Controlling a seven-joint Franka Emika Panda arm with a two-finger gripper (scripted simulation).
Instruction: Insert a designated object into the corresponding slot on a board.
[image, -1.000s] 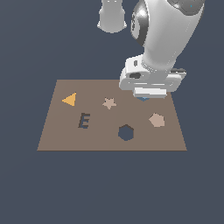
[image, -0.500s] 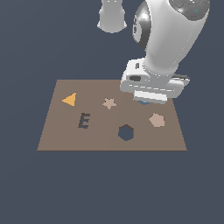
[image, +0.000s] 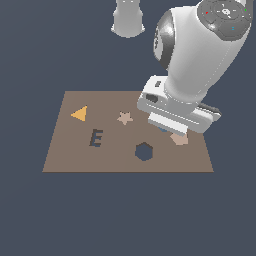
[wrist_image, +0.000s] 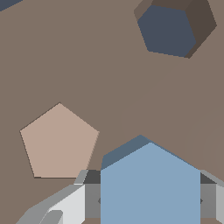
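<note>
In the wrist view my gripper (wrist_image: 148, 202) is shut on the light-blue hexagonal block (wrist_image: 151, 183), with a grey finger (wrist_image: 65, 205) on either side of it. The block hangs above the brown board (wrist_image: 109, 78), beside the tan pentagon (wrist_image: 59, 142) and apart from the dark hexagon slot (wrist_image: 173, 28). In the exterior view the white hand covers my gripper (image: 167, 131); only a sliver of the blue block (image: 163, 130) shows. The slot (image: 144, 151) lies toward the exterior view's left of the hand, near the board's (image: 110, 161) front edge.
On the board are an orange triangle (image: 80, 113), a tan star (image: 124, 118), a dark E-shaped cut-out (image: 95, 137) and the pentagon (image: 179, 139), half hidden by the hand. The arm's base (image: 128, 17) stands behind the board.
The hand, with the blue block in it, has moved from the board's back part toward its front edge and slightly to the exterior view's right, ending over the pentagon.
</note>
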